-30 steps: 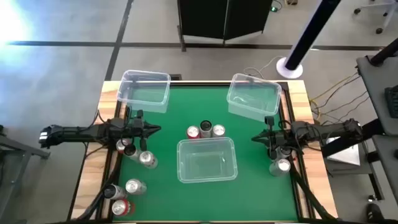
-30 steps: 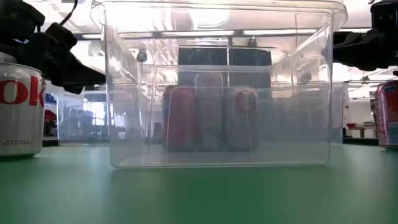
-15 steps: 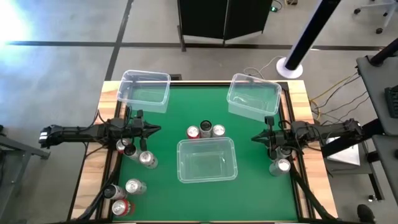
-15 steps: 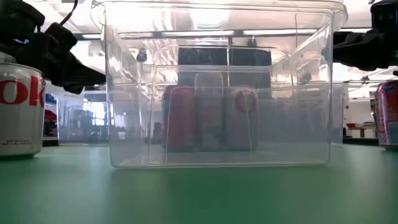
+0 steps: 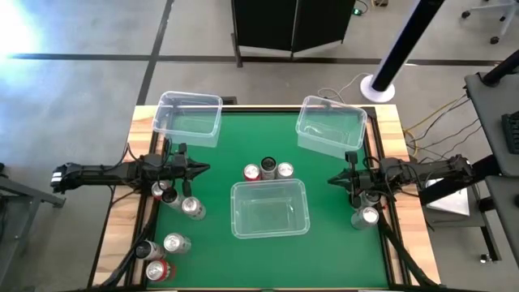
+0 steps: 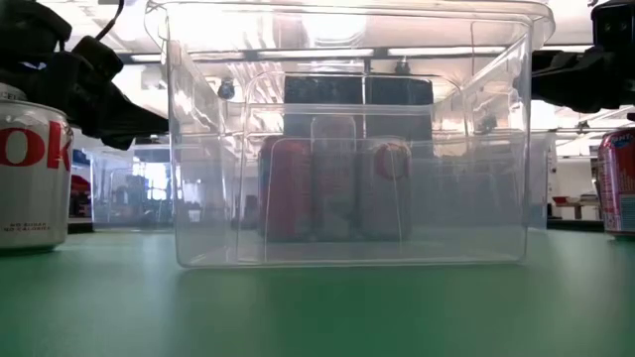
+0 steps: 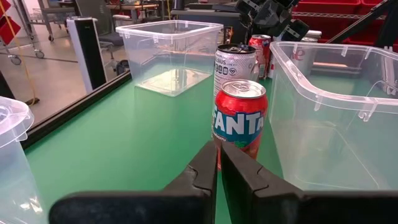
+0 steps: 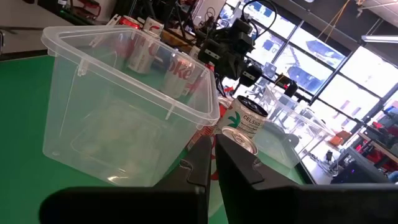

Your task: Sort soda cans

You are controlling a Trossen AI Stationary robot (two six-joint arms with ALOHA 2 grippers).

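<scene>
Both arms reach in level from the table's sides toward the middle bin [image 5: 269, 208]. The left gripper [image 5: 203, 169] hangs left of it, jaws pressed together on nothing; the right gripper [image 5: 333, 181] hangs right of it, jaws likewise together. Bare green mat [image 5: 219, 162] lies between each gripper and the bin. Three soda cans [image 5: 268, 169] stand just behind the clear, thin-walled plastic bin; more cans [image 5: 174, 199] cluster left of it, some [image 5: 366, 212] right
</scene>
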